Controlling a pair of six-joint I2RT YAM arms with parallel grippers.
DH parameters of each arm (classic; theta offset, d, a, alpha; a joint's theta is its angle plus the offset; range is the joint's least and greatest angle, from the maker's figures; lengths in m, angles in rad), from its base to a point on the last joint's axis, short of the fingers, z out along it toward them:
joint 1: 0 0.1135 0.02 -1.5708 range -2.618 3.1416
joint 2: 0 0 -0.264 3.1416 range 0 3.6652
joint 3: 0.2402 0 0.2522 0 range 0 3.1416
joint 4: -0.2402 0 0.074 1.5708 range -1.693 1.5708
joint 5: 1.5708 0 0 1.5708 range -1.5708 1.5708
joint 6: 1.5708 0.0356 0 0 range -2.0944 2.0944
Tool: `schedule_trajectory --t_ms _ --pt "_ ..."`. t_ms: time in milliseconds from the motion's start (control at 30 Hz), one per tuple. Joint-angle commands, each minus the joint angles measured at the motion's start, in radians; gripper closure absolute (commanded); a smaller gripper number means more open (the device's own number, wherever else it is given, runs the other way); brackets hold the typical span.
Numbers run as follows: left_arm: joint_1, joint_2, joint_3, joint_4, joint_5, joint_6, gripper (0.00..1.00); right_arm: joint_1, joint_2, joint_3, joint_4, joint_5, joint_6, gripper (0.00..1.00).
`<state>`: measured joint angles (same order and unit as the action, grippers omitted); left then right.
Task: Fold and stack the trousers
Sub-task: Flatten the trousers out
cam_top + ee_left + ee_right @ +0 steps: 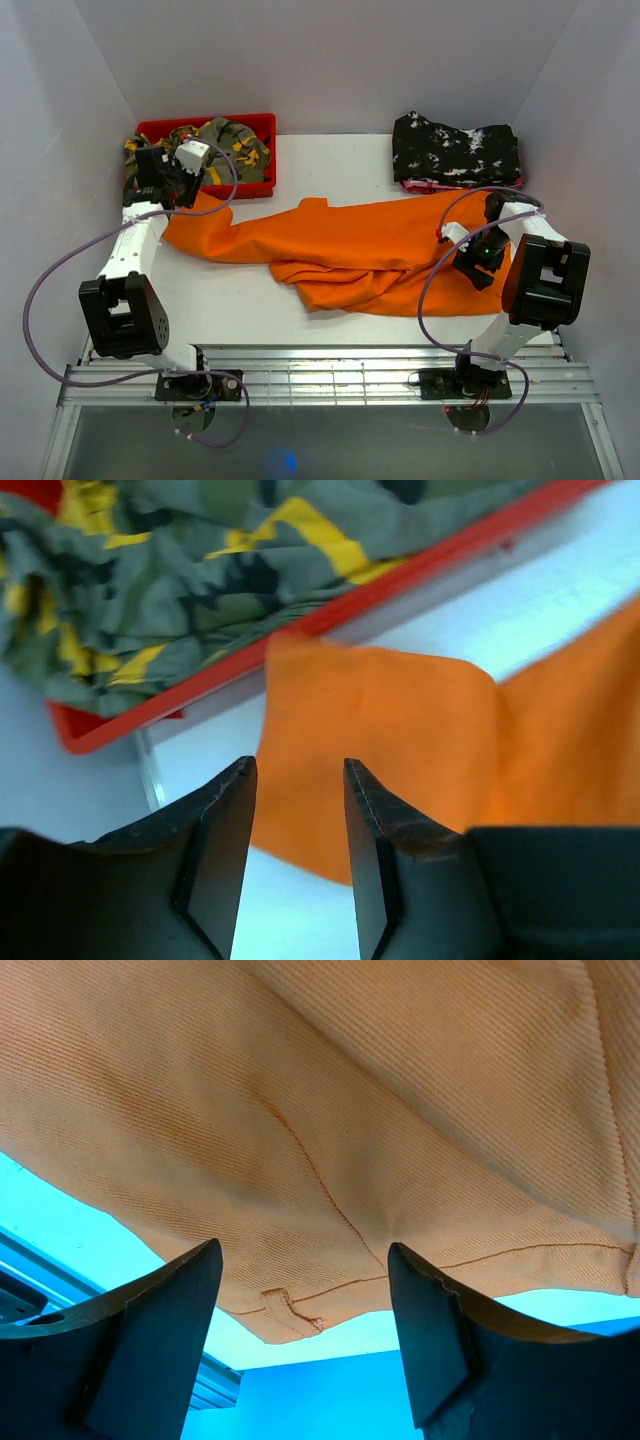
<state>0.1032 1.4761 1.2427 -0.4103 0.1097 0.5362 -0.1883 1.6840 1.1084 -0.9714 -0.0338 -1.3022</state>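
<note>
- Our left fingers (225, 820) stood apart, empty, over one end of the trousers (380, 730) beside the red bin (420, 565), poised, we judged, to pinch it.
- Our right fingers (160, 1310) gaped likewise at a stitched hem.
- The cloth lay crumpled, partly folded, across the table (230, 300).

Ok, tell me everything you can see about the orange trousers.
The trousers are plain bright orange, soft woven cloth with stitched seams. They lie crumpled and partly folded across the table, one end beside the red bin. The left gripper and right gripper are open at opposite ends; neither grips them.
</note>
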Motion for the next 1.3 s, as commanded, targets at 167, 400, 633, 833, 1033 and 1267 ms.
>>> schedule_trajectory --t_ms 167,400,633,833,1033,1267 --pt "-0.037 -0.123 -0.023 -0.467 0.843 0.499 0.57 0.001 -0.021 0.033 -0.064 -0.057 -0.009 0.28" --pt "-0.292 -0.016 -0.104 -0.651 0.717 0.772 0.65 0.001 0.003 0.135 -0.107 -0.127 0.05 0.28" --pt "-0.362 0.016 -0.242 -0.204 0.461 0.493 0.5 0.015 0.025 0.205 -0.138 -0.176 0.096 0.28" --pt "-0.347 -0.034 -0.302 -0.084 0.253 0.446 0.42 0.02 0.017 0.189 -0.135 -0.173 0.093 0.28" --pt "-0.186 -0.001 -0.312 -0.224 0.261 0.568 0.32 0.02 0.006 0.128 -0.086 -0.126 0.077 0.27" --pt "-0.152 0.163 -0.264 -0.234 0.262 0.584 0.52 0.02 0.036 0.14 -0.073 -0.118 0.086 0.26"
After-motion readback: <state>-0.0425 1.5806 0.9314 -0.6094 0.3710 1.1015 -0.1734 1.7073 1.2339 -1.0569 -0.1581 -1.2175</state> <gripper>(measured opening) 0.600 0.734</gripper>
